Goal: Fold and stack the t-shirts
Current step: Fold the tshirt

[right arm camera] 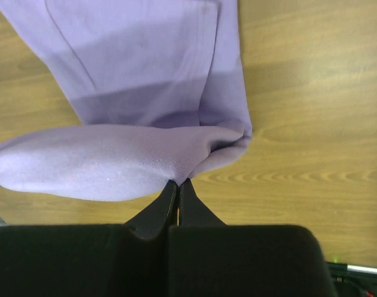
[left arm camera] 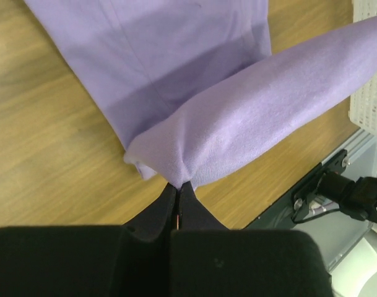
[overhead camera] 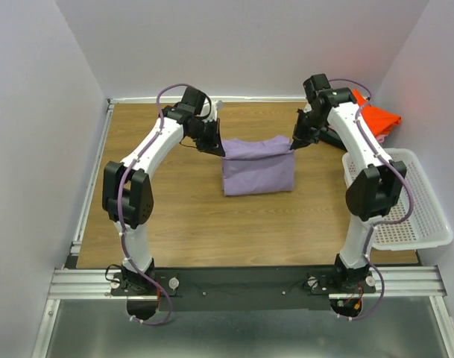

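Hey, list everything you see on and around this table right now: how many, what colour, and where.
lavender t-shirt: one, lavender-purple, mid-table, near edge lifted at both corners.
orange-red t-shirt: one, orange-red, far right corner, partly behind the right arm.
basket: one, white mesh, right edge of the table.
table: one, brown wood, under everything.
left gripper: one, black, shut on the lavender t-shirt's near left corner.
right gripper: one, black, shut on its near right corner.

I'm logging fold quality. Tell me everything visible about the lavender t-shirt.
The lavender t-shirt is plain, soft knit-looking cloth, folded into a rough rectangle mid-table. Its far part lies flat on the wooden table; its near edge is lifted, sagging between two corners, each pinched in shut jaws, one arm per corner.
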